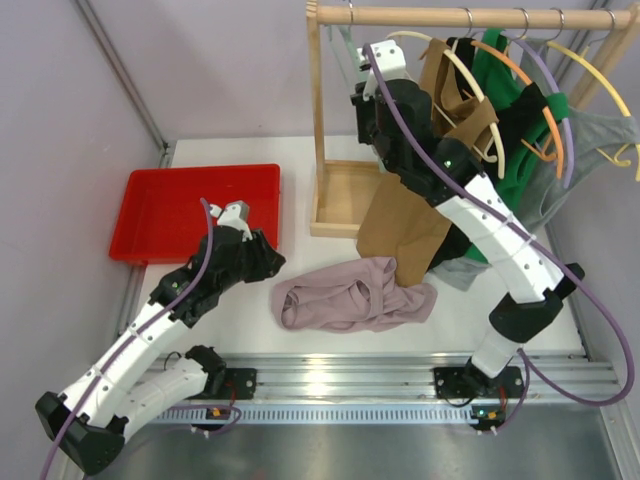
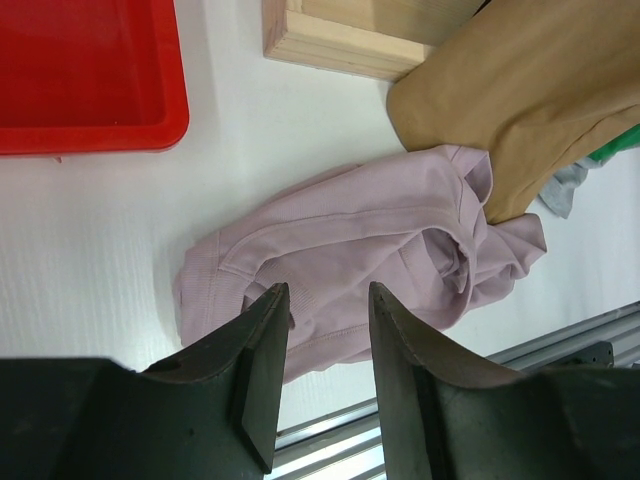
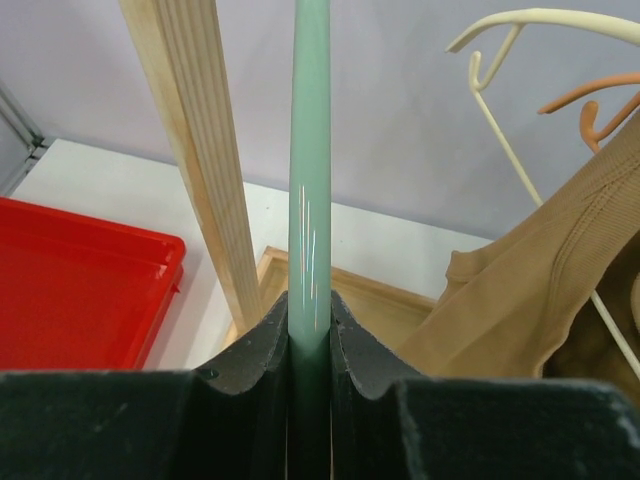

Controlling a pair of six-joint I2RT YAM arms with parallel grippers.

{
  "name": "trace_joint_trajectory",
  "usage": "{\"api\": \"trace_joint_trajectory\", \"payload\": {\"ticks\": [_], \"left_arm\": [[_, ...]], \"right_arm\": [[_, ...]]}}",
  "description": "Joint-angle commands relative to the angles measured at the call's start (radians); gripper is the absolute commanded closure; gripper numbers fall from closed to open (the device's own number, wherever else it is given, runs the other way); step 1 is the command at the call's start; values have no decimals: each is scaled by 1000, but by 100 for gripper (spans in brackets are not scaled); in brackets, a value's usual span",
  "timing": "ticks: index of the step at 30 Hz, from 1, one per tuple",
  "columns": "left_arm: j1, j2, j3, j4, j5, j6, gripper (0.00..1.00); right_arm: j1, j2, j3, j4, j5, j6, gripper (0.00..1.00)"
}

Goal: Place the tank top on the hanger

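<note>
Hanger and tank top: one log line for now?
right jaws shut on hanger | left jaws open beside tank top | tank top crumpled on table

top looks down; both close wrist views share red tray.

Left arm: rounded white shells, black joint housings | right arm: same white and black, small dark screws, green light on one joint | purple cable running along each arm | left gripper, right gripper: matte black curved fingers | black bases, near edge
</note>
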Motion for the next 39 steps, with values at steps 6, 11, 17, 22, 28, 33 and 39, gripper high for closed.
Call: {"api": "trace_joint_trajectory", "payload": {"ticks": [6, 11, 17, 22, 28, 33, 39], "left_arm": [[2, 13, -1, 52, 18, 9, 57], [4, 21, -1, 58, 24, 6, 57], [2, 24, -4, 62, 26, 7, 57], [2, 26, -15, 70, 34, 1, 56], [2, 16, -38, 38, 21, -45, 55], [-17, 30, -99, 13, 14, -77, 57], [-83, 62, -142, -67, -84, -178, 59]], "right_arm": [[11, -140, -87, 174, 29, 20, 100], [11, -177, -144, 207, 21, 24, 100], [11, -227, -221, 196, 7, 55, 100], [13, -316, -314, 182, -13, 99, 100], [11, -430, -417, 99, -79, 176, 100], [14, -568, -579, 26, -237, 268, 100], [34, -739, -811, -14, -424, 343, 100]]}}
